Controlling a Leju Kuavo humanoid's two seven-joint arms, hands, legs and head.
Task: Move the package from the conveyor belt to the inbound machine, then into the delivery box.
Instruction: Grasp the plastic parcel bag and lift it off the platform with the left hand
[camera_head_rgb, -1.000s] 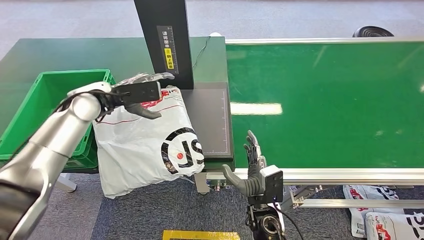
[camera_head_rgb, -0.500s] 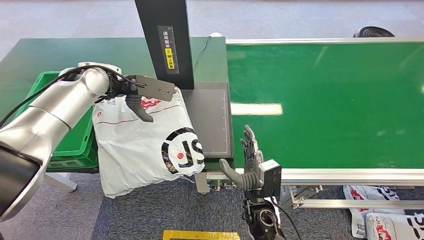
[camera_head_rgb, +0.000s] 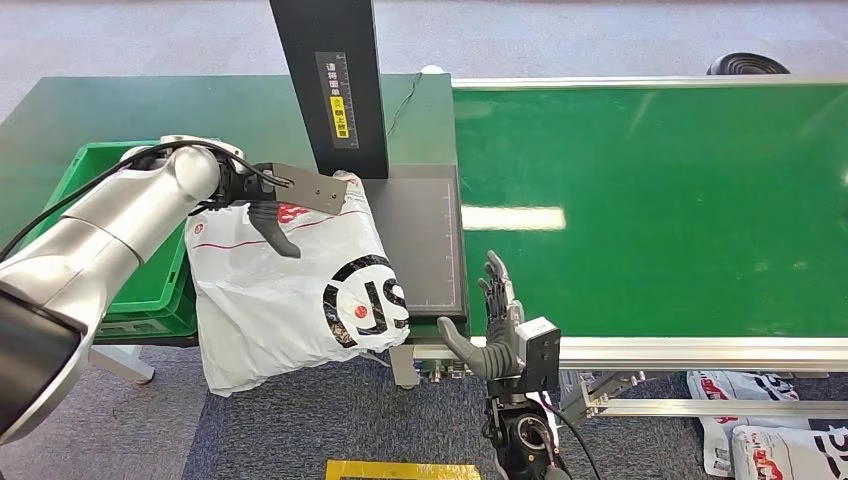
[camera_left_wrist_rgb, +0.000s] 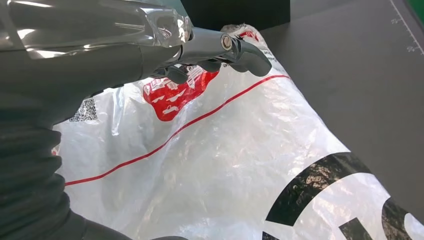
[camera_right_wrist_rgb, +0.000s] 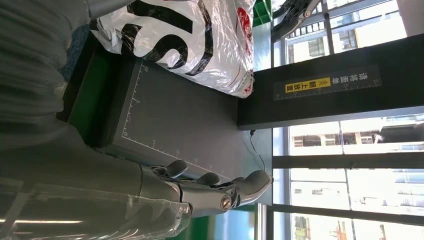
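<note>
Package overhanging dark platform edge

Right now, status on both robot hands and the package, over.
Left robot hand over the package, fingertips at its top edge, grip unconfirmed. Right robot hand open, empty, beside the conveyor belt. Package lies half off the inbound machine, beside the green box.

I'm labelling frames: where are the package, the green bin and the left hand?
package (camera_head_rgb: 290, 290), head view, white middle of the bag.
green bin (camera_head_rgb: 95, 165), head view, its far rim.
left hand (camera_head_rgb: 290, 192), head view, over the package top.
</note>
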